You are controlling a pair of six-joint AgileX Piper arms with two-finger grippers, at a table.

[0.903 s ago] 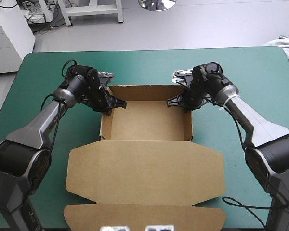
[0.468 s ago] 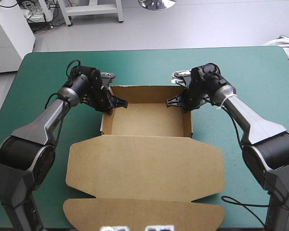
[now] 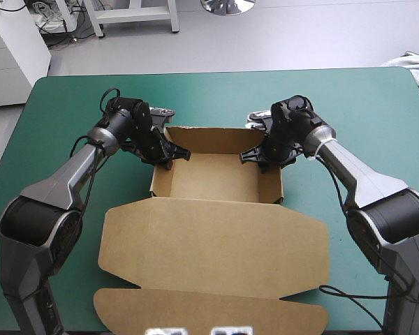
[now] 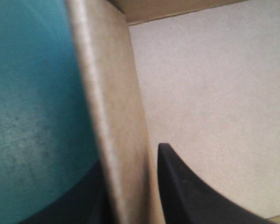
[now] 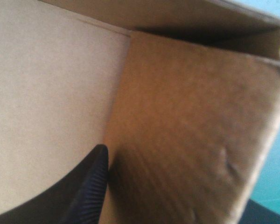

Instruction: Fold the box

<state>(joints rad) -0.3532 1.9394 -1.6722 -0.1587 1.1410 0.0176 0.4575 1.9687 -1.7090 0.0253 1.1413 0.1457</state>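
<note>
Left gripper (image 3: 170, 155) and right gripper (image 3: 255, 155) each loosely straddle a wall of the box (image 3: 211, 174).
Its lid (image 3: 213, 244) lies flat, lower frame, seemingly equidistant from both.

1. We read no text, label, brand, number or sign in any view.
2. The box (image 3: 213, 244) shows us only bare brown board, with no legible print.

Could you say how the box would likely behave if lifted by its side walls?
The box is thin single-sheet board, so probably light. Its wide lid lies flat, joined only by a crease, so it would likely droop. The side walls may flex.
</note>
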